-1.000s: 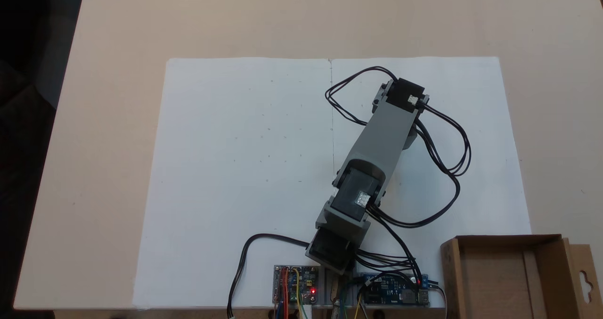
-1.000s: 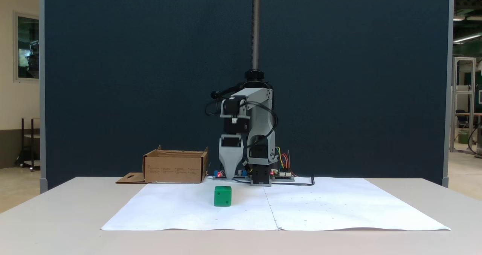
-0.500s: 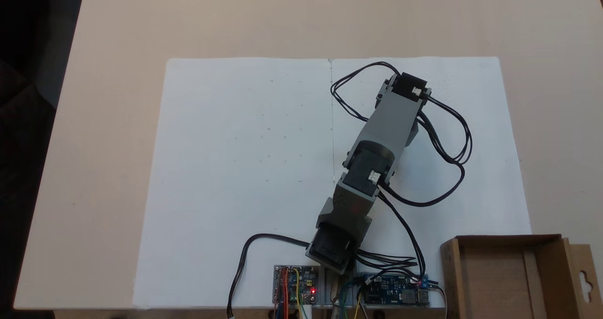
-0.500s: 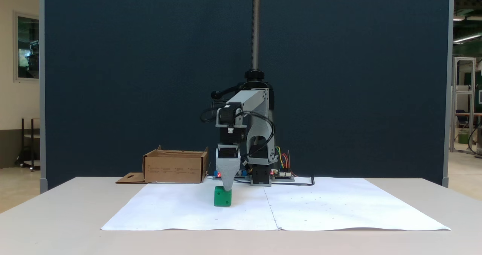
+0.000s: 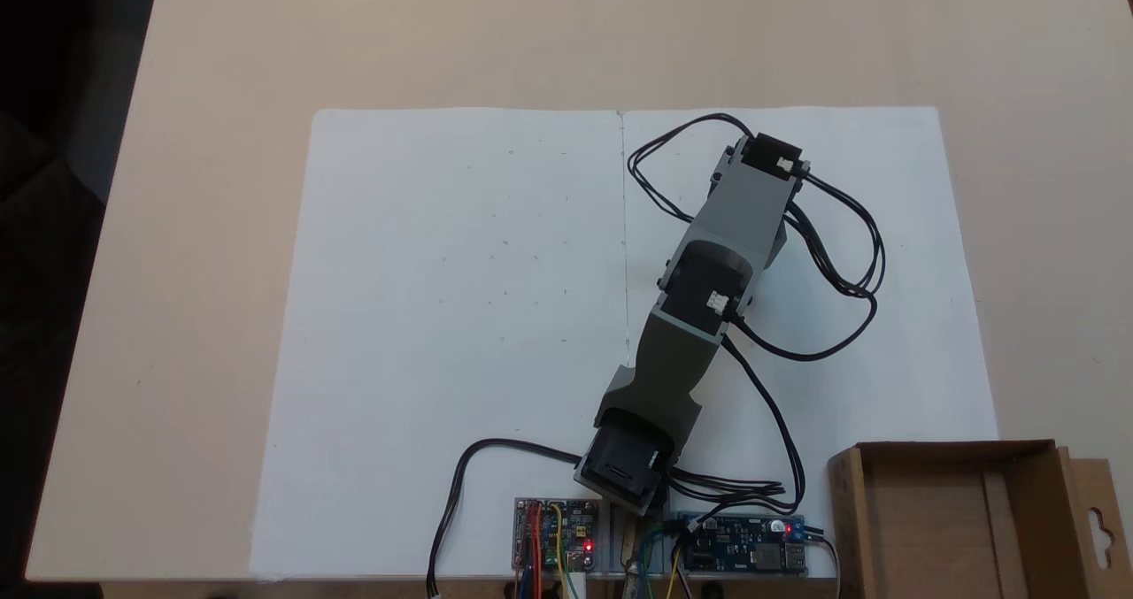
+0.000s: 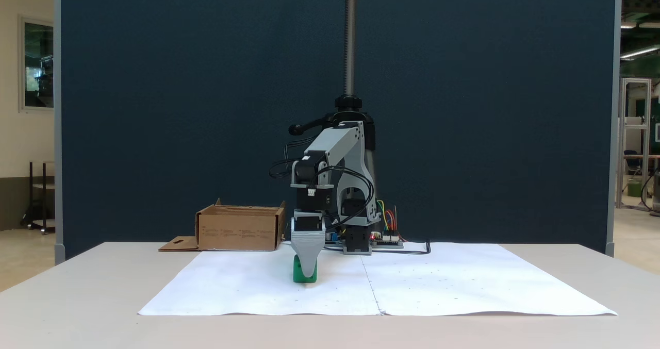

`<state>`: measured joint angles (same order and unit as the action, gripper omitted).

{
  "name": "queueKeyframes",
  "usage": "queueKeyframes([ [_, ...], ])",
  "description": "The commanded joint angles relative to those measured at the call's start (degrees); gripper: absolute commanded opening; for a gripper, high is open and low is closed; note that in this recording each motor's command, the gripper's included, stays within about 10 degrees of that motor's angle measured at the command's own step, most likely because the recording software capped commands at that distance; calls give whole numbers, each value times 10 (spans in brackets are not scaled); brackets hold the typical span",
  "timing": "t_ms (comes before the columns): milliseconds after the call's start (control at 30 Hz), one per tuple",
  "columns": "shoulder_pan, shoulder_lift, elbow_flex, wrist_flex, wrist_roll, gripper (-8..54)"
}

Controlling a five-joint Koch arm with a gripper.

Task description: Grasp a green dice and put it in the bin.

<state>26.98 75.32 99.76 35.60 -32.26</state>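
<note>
Since a second ago the gripper (image 6: 308,276) has come down from above the green dice (image 6: 297,275) until its pale finger covers most of the cube's front. That dice sits on the white paper (image 6: 438,282), in front of the arm's base (image 6: 357,243) and well apart from the bin (image 6: 240,229). Only one jaw shows in the fixed view, so whether the jaws stand wide or have closed cannot be told. Judging by the overlap, the cube lies directly behind the finger, between the jaws.

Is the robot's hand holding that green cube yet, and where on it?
Cannot be told: the hand covers the green dice's front, which rests on the paper.
</note>
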Motion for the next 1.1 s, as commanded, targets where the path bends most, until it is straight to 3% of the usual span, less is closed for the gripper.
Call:
queueKeyframes([
  [0,7,6,-28,-21,-68,430],
  [700,20,-18,-28,-21,-68,395],
  [1000,25,-24,-28,-21,-68,363],
  [1067,26,-25,-28,-28,-68,333],
])
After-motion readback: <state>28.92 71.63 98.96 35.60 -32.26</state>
